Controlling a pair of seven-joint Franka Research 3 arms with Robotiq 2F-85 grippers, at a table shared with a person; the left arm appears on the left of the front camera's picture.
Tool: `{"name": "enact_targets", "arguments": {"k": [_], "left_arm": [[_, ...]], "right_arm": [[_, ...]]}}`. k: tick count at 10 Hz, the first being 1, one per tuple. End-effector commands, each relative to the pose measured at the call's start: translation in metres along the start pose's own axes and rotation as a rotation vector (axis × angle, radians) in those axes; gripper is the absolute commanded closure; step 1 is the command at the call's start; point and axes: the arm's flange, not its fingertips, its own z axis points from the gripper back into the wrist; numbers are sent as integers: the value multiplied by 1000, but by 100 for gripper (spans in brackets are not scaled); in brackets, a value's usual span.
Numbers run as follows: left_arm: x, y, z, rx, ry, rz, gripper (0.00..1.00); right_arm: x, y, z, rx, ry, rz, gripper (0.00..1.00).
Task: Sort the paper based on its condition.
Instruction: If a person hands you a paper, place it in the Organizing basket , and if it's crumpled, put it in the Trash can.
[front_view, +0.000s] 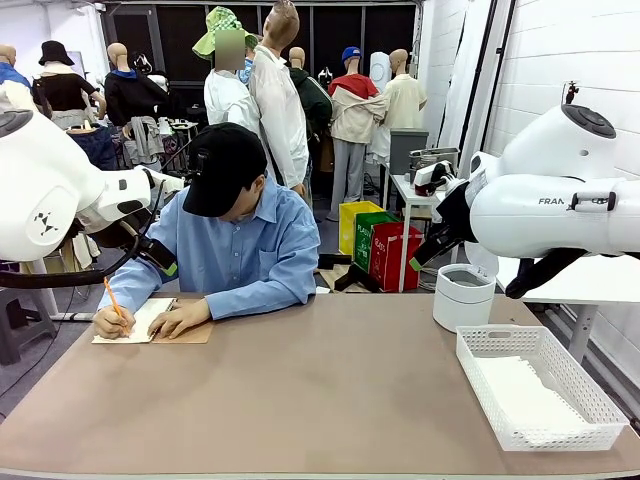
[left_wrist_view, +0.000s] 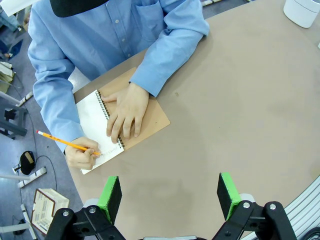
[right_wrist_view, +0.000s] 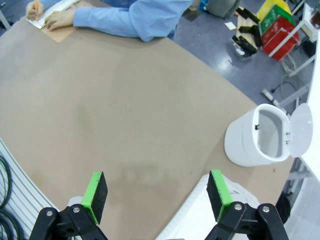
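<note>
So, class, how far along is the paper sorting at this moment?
Done: little that shows; the white basket may already hold sheets, but it is hard to tell. In hand: the person writes in the notebook with a pencil, while both arms' jaws stand open and empty above the table. Left: apparently the sorting itself; the bin stands with its lid open.

My left arm (front_view: 45, 190) hangs raised at the left edge and my right arm (front_view: 560, 205) at the right, both above the brown table (front_view: 330, 400). Across from me, a person (front_view: 235, 240) in blue shirt and black cap bends over a notebook (front_view: 150, 322) at the far left, right hand (front_view: 112, 322) holding an orange pencil (front_view: 112, 297) to the page, left hand (front_view: 180, 320) flat beside it. White lattice basket (front_view: 565, 437) near right, what looks like paper (front_view: 525, 398) flat inside; white round bin (front_view: 463, 296) just behind it.
</note>
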Motion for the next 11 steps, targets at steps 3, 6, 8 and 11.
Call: {"name": "enact_targets", "arguments": {"k": [3, 6, 8, 11], "left_arm": [[0, 1, -1, -1, 2, 1, 0], [0, 1, -1, -1, 2, 1, 0], [0, 1, -1, -1, 2, 1, 0], [0, 1, -1, -1, 2, 1, 0]], "right_arm": [[0, -2, 1, 1, -2, -4, 0], [0, -2, 1, 1, -2, -4, 0], [0, -2, 1, 1, -2, -4, 0], [0, -2, 1, 1, -2, -4, 0]]}}
